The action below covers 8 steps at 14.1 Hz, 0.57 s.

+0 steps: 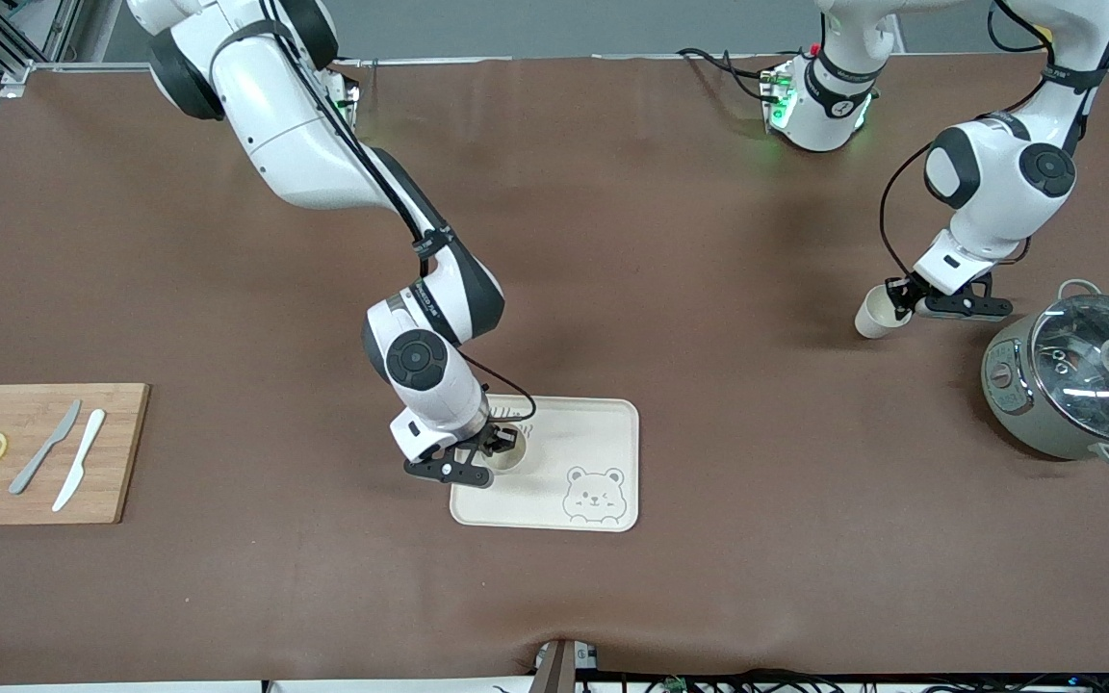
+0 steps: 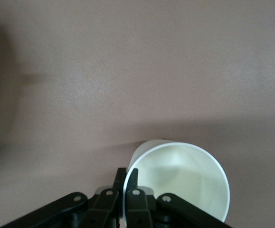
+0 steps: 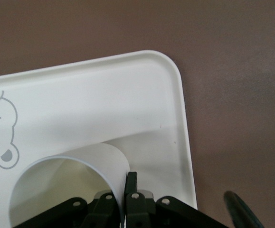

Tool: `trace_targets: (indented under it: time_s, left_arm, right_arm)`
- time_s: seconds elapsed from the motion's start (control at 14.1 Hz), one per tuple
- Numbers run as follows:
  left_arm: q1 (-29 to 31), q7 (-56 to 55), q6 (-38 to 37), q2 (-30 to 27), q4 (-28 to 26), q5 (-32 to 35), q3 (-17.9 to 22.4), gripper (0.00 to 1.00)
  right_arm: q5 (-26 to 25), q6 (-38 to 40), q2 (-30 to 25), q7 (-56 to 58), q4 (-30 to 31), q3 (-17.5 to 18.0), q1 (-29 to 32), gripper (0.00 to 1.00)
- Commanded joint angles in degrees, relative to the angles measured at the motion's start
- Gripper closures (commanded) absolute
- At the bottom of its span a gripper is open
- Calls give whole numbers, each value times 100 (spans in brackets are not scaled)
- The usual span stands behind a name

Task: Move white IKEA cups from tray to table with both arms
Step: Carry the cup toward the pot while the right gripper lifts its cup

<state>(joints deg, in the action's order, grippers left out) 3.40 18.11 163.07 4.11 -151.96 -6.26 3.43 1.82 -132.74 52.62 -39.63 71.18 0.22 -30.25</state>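
Right gripper (image 1: pixel 495 445) pinches cup (image 1: pixel 506 455) rim on tray (image 1: pixel 603 423) edge twd right arm; left gripper (image 1: pixel 894 301) pinches 2nd cup (image 1: pixel 872 315), tilted over table (image 1: pixel 670 241).

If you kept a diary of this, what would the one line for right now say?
left pincer: shut on cup rim, above table | right pincer: shut on second cup rim, on tray

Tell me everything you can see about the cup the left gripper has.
The white cup is a plain cream-white handleless tumblers-style cup, slightly tapered, empty inside. It hangs tilted over the brown table, beside the lidded pot. The left gripper is shut on its rim, one finger inside and one outside.
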Motion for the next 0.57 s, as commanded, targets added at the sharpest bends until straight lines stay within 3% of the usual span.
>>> trace_targets:
  time_s: [0.0, 0.42, 0.5]
  left_arm:
    - [12, 141, 111, 99, 78, -209, -44, 100]
    - [-23, 219, 163, 204, 131, -236, -44, 100]
    - [-23, 246, 163, 221, 149, -236, -44, 76]
  right_arm:
    - [2, 168, -181, -18, -25, 39, 55, 100]
    - [20, 1117, -506, -10, -77, 30, 124, 100]
    - [20, 1275, -611, -1, -77, 39, 177, 100]
